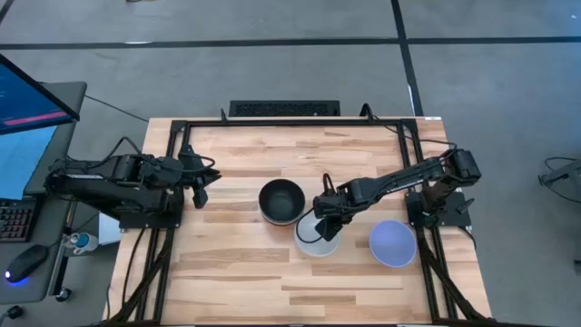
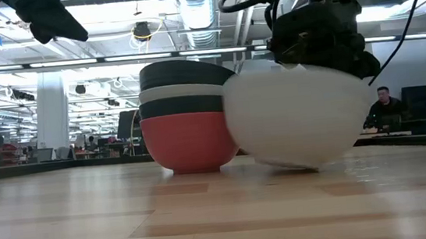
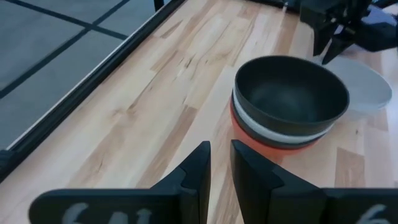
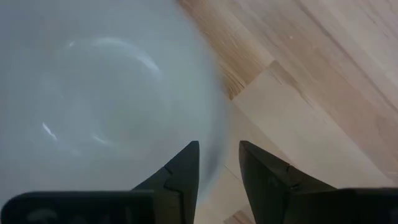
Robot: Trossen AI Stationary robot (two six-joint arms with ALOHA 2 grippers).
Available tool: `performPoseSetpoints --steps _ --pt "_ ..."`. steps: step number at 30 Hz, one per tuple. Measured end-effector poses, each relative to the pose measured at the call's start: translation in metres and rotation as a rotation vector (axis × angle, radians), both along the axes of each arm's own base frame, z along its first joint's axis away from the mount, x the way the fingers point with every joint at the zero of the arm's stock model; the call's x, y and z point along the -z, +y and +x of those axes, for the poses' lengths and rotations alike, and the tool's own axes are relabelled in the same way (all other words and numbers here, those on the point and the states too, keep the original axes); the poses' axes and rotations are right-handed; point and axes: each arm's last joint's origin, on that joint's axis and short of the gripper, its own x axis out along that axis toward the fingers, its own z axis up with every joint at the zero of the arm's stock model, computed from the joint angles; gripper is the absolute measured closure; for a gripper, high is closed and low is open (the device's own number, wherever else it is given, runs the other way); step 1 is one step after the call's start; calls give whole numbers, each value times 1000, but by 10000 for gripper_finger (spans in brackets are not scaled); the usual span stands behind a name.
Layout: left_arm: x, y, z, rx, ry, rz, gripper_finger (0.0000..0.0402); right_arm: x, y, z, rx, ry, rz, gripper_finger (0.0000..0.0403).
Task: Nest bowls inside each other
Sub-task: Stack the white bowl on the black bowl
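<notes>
I am reaching over the wooden table (image 1: 236,272). A stack (image 1: 280,202) is sitting near its middle: a black bowl (image 3: 290,93) on top, a white and another black one under it, a red bowl (image 2: 189,141) at the bottom. Just right of it, my right gripper (image 4: 217,165) is open around the rim of a white bowl (image 1: 313,241), tilting it. A lavender bowl (image 1: 392,243) is sitting farther right. My left gripper (image 3: 220,168) is hovering at the left, fingers nearly together, holding nothing.

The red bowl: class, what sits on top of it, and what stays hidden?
On the red bowl sit nested bowls: a black rim, a white one, then the top black bowl. Of the first two, only the rims show; their lower bodies are covered. The right gripper is open at a separate white bowl alongside.
</notes>
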Motion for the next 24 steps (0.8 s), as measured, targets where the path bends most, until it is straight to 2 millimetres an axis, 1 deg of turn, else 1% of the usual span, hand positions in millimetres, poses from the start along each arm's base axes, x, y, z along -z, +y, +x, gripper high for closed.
performPoseSetpoints --steps 4,7,14,24 --pt "1 0 -1 -1 17 0 349 -5 0 -1 -1 -20 -2 266" --pt "2 0 -1 -1 23 1 349 -11 -4 -3 12 -33 -11 264" --pt "2 0 -1 -7 24 9 349 -5 -11 0 15 -18 -16 267" --pt "2 0 -1 -6 24 9 349 -6 -11 1 15 -32 -3 271"
